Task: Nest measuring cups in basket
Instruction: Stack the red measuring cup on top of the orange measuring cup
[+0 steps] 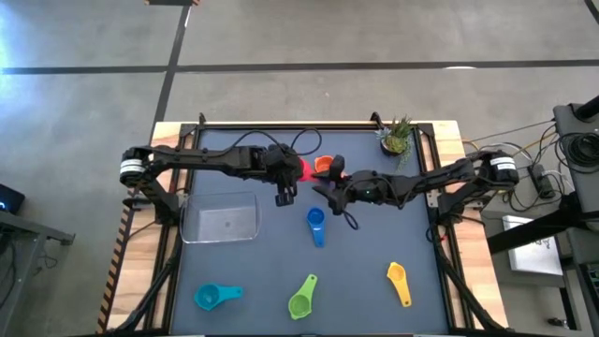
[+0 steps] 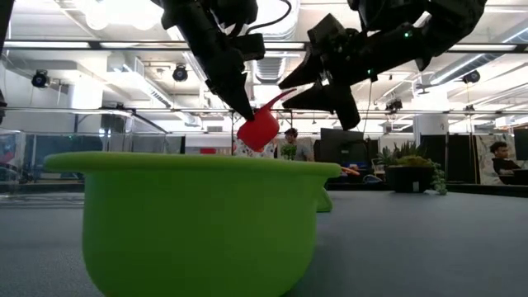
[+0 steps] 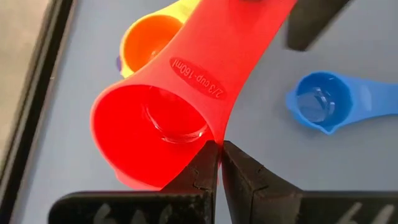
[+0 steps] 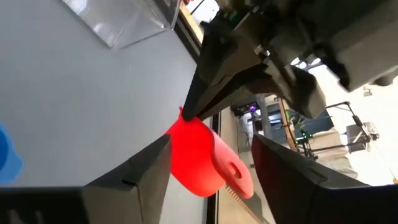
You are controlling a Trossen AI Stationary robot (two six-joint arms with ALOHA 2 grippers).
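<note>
My left gripper [image 3: 219, 152] is shut on the red cup [image 1: 302, 168], held in the air over the table's middle. It also shows in the low view [image 2: 260, 125]. My right gripper [image 4: 211, 143] is open; its fingers stand on either side of the red cup's handle [image 4: 233, 171] without touching it. The orange cup [image 1: 323, 165] lies on the table just beyond. The blue cup [image 1: 315, 226], teal cup [image 1: 215, 297], lime green cup [image 1: 302, 298] and yellow cup [image 1: 399, 283] lie on the table. The clear basket [image 1: 222, 217] stands at the left. I cannot make out the purple cup. My left gripper pinches the red cup's bowl rim [image 3: 208, 138] between its two fingers, right beside where the handle joins. The fingers slant down from above [image 2: 241, 106]. The cup hangs clear of the table, tilted, with its handle pointing up toward my right gripper.
A small potted plant [image 1: 398, 139] stands at the far right corner. The lime green cup fills the foreground of the low view [image 2: 198, 214]. People and desks show in the room behind.
</note>
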